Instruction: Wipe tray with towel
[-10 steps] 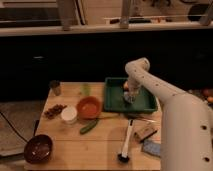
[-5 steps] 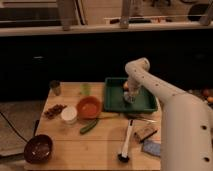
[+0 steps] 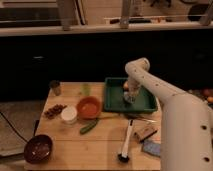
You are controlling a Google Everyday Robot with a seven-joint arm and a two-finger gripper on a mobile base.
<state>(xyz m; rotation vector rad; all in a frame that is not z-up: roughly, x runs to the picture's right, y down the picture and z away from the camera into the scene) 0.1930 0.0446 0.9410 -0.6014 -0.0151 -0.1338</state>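
The dark-green tray (image 3: 115,100) lies at the back right of the wooden table. My white arm reaches from the lower right up and over it, and the gripper (image 3: 131,95) points down into the tray's middle. A pale towel (image 3: 129,98) sits bunched right under the gripper, against the tray floor. The arm hides the tray's right side.
Left of the tray stand an orange bowl (image 3: 89,107), a white cup (image 3: 68,114) and a green cucumber (image 3: 89,126). A dark bowl (image 3: 39,148) sits front left. A brush (image 3: 126,143), a brown block (image 3: 145,132) and a blue sponge (image 3: 151,148) lie in front of the tray.
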